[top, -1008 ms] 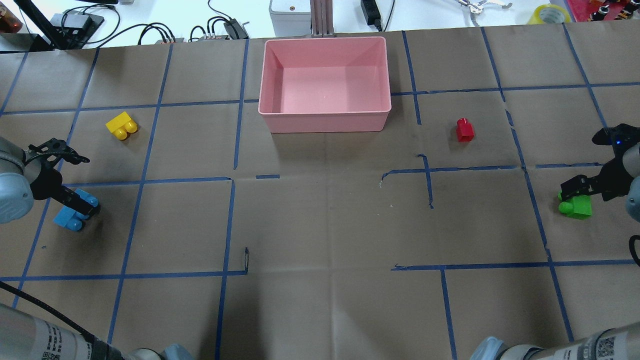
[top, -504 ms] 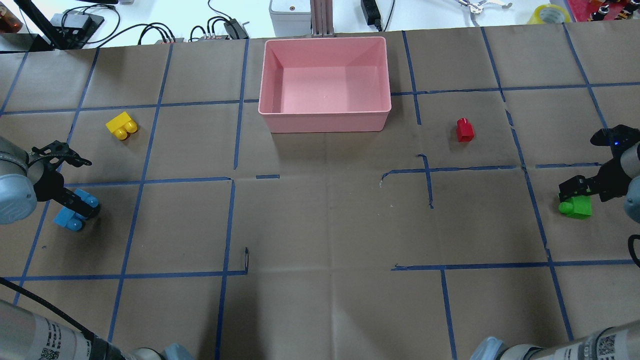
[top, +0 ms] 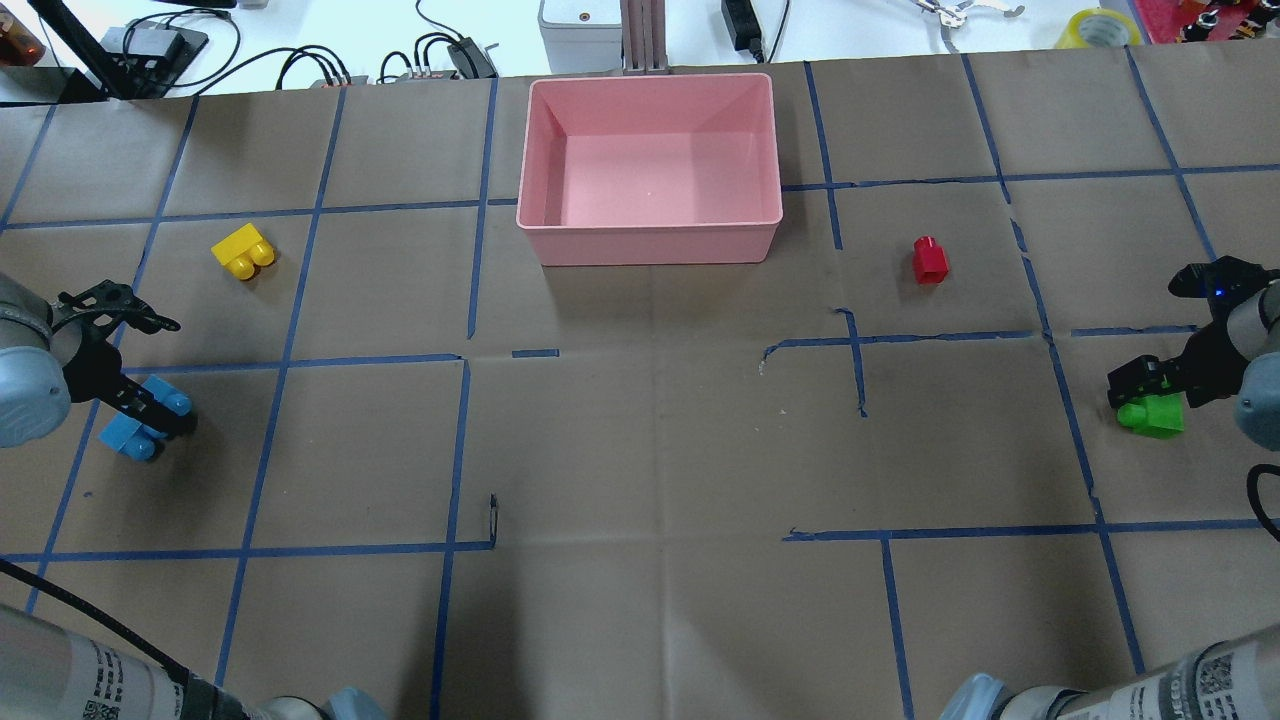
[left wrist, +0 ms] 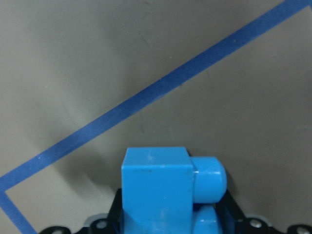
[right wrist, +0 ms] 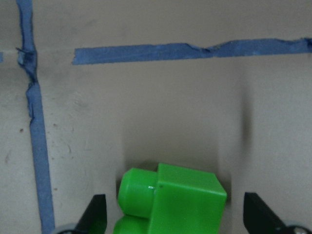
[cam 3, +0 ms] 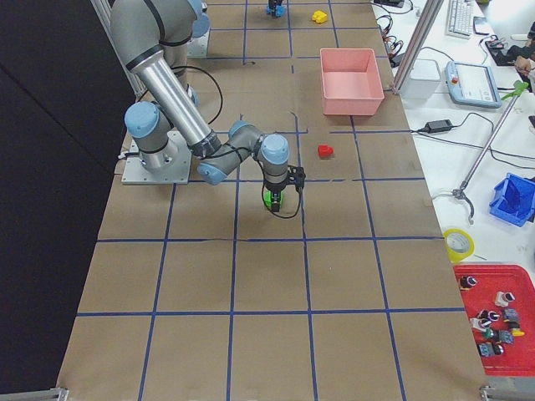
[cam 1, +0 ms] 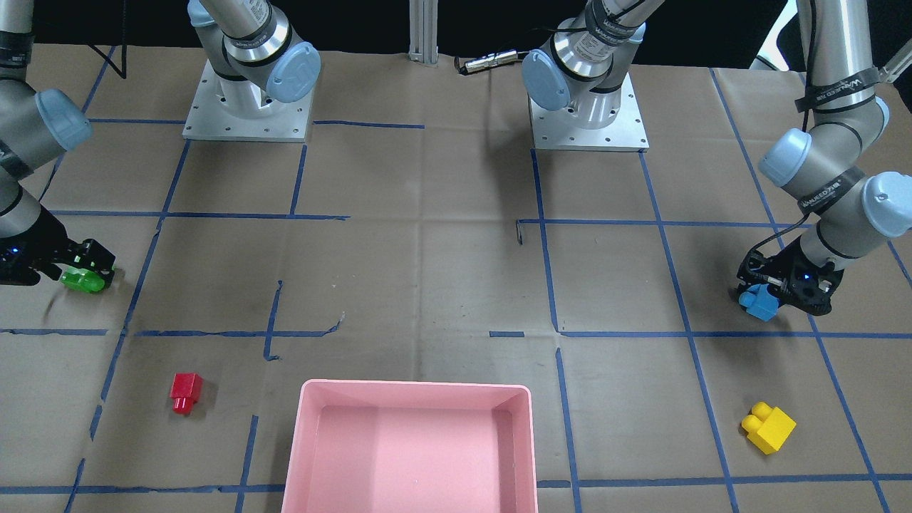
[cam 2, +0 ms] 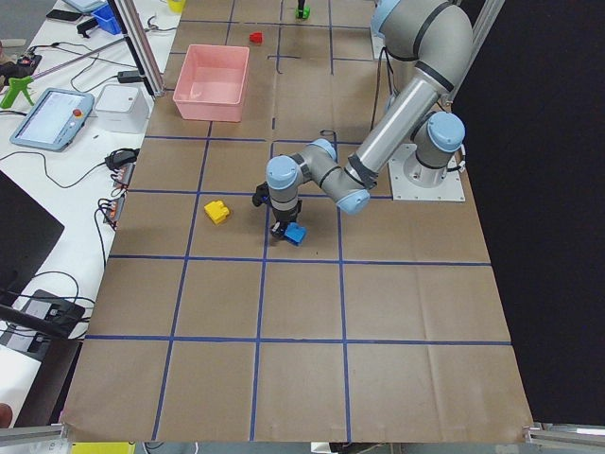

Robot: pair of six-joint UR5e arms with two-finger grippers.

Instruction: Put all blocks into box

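The pink box stands at the far middle of the table and is empty. The yellow block lies far left and the red block right of the box. My left gripper is closing on the light-blue block, low over the paper at the left edge; the left wrist view shows that block between the fingers. My right gripper is open and straddles the green block at the right edge. In the right wrist view the green block lies on the paper with gaps to both fingers.
Brown paper with blue tape lines covers the table. Cables and a power unit lie beyond the far edge behind the box. The two arm bases stand at the robot's side.
My left gripper and the blue block have shifted slightly to the left. My right gripper has edged a little left over the green block, which has stayed put.
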